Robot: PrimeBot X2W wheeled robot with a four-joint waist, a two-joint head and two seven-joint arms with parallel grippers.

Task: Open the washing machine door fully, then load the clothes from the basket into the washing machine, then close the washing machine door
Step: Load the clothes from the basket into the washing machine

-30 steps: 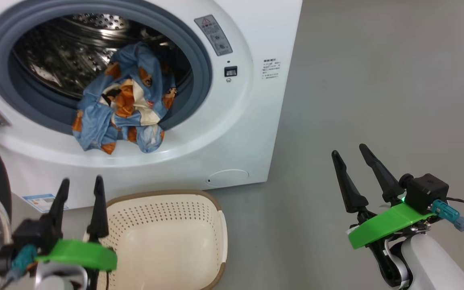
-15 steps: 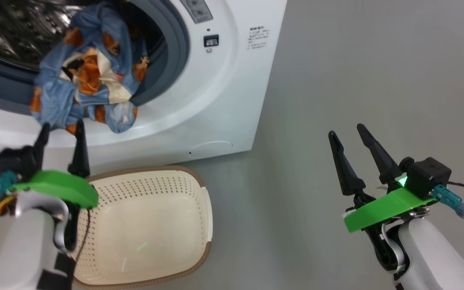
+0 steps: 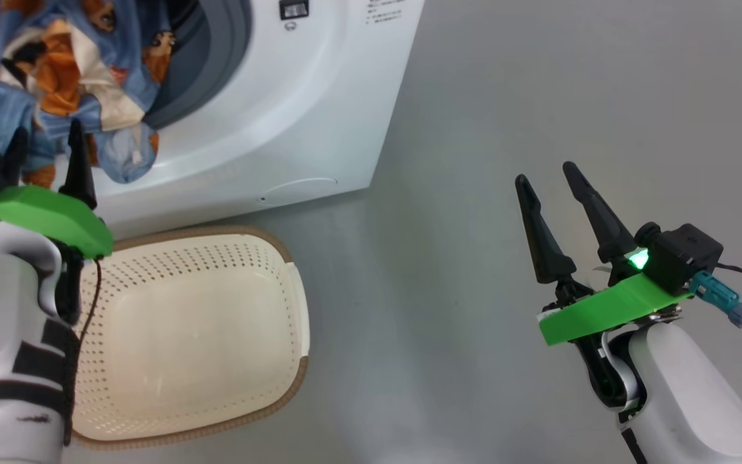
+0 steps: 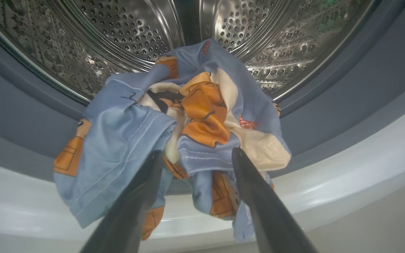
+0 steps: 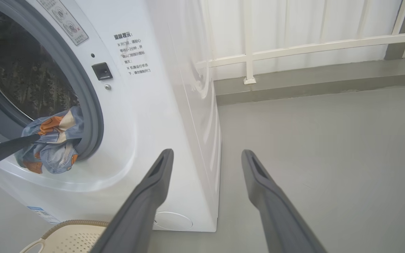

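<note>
The clothes point(image 4: 195, 116), light blue with orange figures, lie bunched on the lower lip of the washing machine point(image 3: 294, 96) opening. Part rests in the steel drum point(image 4: 135, 31) and part hangs out over the grey gasket point(image 4: 12, 116). My left gripper point(image 4: 197, 153) is open, its fingertips at the hanging bundle, one on each side of a lower fold. From the head, the left gripper point(image 3: 47, 138) overlaps the clothes point(image 3: 55, 71). The basket point(image 3: 294, 309) stands on the floor before the machine with nothing in it. My right gripper point(image 3: 542, 174) is open over bare floor, far right. The washing machine door is out of view.
Grey floor point(image 3: 538, 77) stretches to the right of the machine. In the right wrist view, the right gripper point(image 5: 206, 153) points past the machine's corner point(image 5: 195, 123) toward a white railing and curtain point(image 5: 294, 45) at the back wall. The basket's rim point(image 5: 69, 225) shows at the bottom left.
The head camera has swung right and down. My left gripper has moved forward and down to the hanging clothes. The right gripper has moved down a little.
</note>
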